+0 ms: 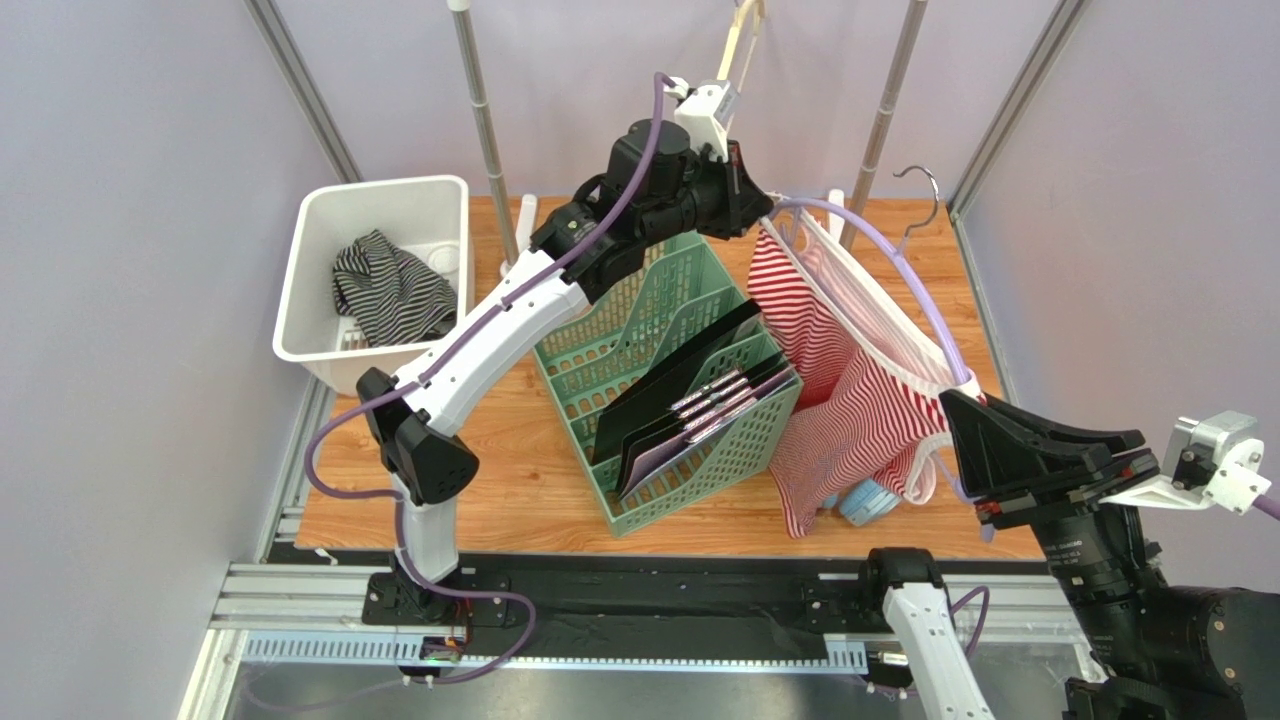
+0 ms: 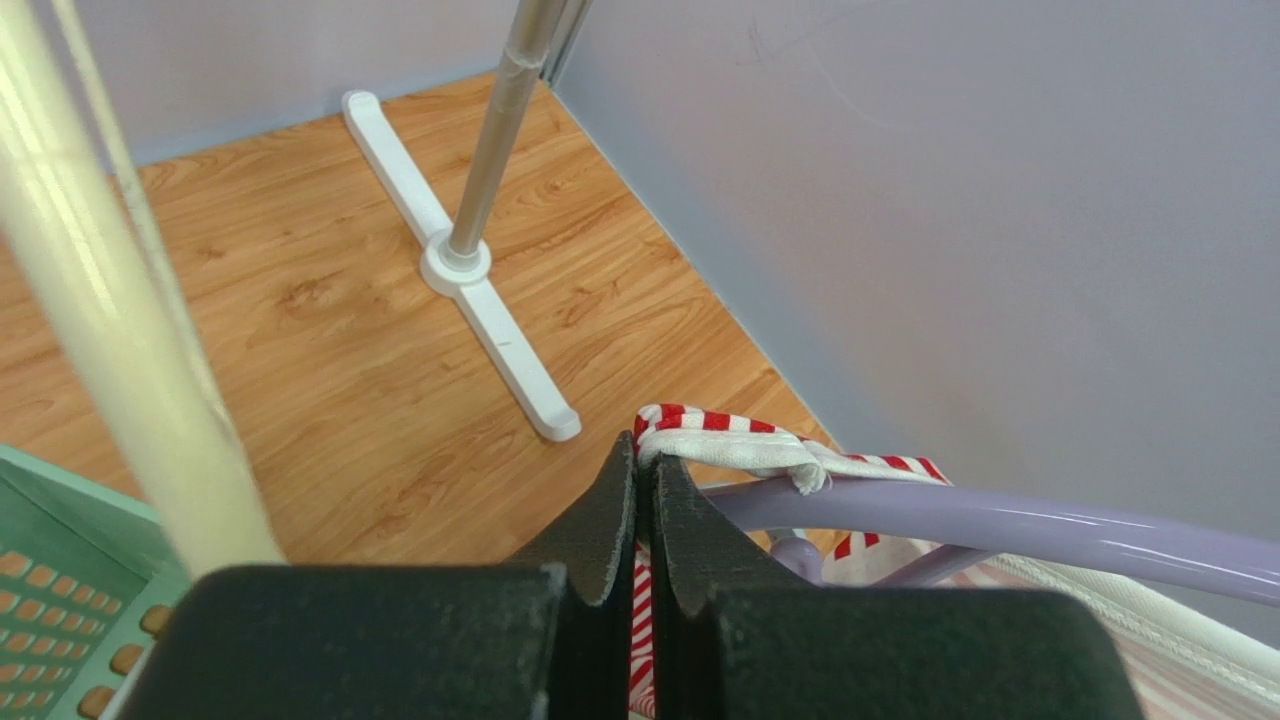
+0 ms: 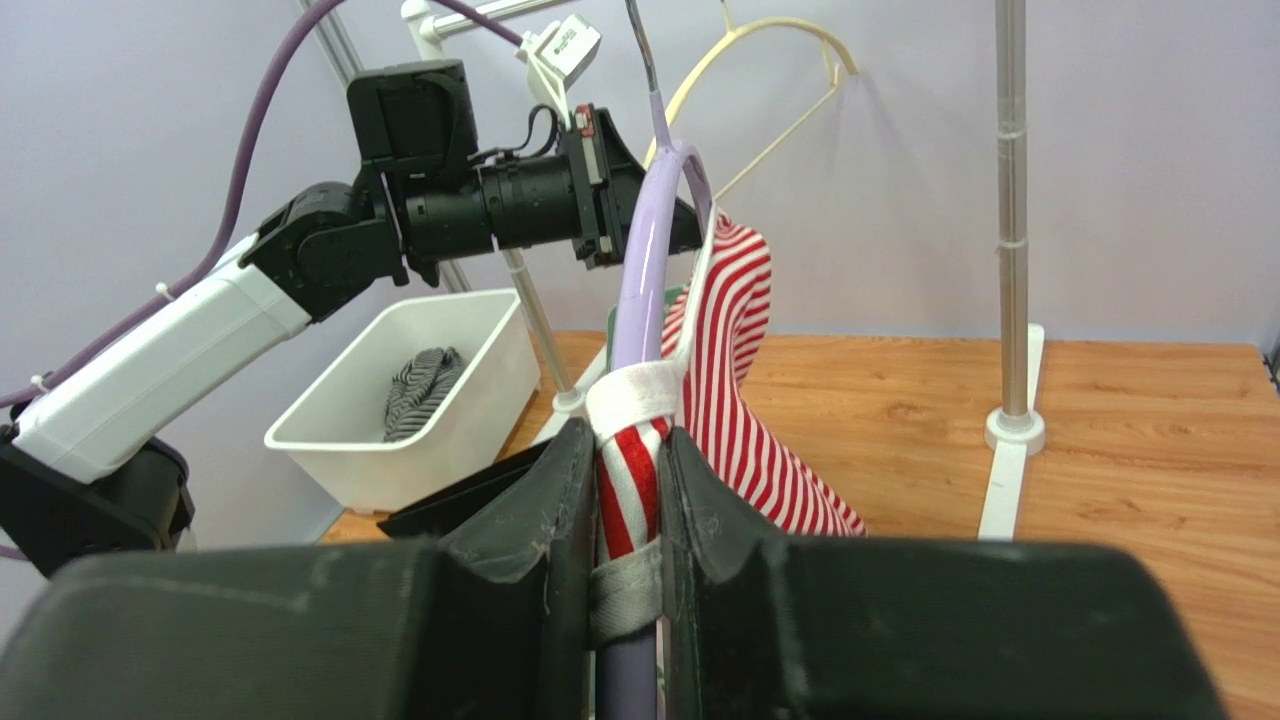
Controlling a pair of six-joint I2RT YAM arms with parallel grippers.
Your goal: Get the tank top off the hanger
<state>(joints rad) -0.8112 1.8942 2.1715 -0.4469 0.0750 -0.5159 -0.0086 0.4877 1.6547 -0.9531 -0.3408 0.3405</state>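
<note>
Hanger [image 1: 879,278], lavender, is held off the table between both arms. Its long axis runs diagonally in the top view, from far-centre down to near-right, with the wire hook [image 1: 920,188] free of the rack. The left gripper [image 2: 643,465] is at the far end, jaws pressed together on the white-trimmed strap of the tank top [image 2: 721,443] right where it rides over the hanger's shoulder; the bar leaves the jaws to the right. The right gripper [image 3: 628,450] is at the near end, jaws closed narrow around the hanger arm with the other strap's white band caught in the same pinch. The red-and-white striped body of the tank top hangs below the bar, and its hem reaches the table [image 1: 526,480] beside the green basket [image 1: 661,300]. Judgement: the coming move turns on the far strap. It lies in and just inboard of the left jaws along the bar axis, so it needs pulling away from the right gripper, off the hanger tip, while the right arm holds the bar fixed. The left arm is nearer that strap. Risk: the near strap is pinned under the right jaws and cannot slip until they let go. White bin [image 1: 376,183], far left, holds one dark striped garment [image 1: 388,285]. The green basket holds dark flat panels [image 1: 691,398] on edge. A small blue item [image 1: 869,503] sits partly under the hem, unidentified.
</note>
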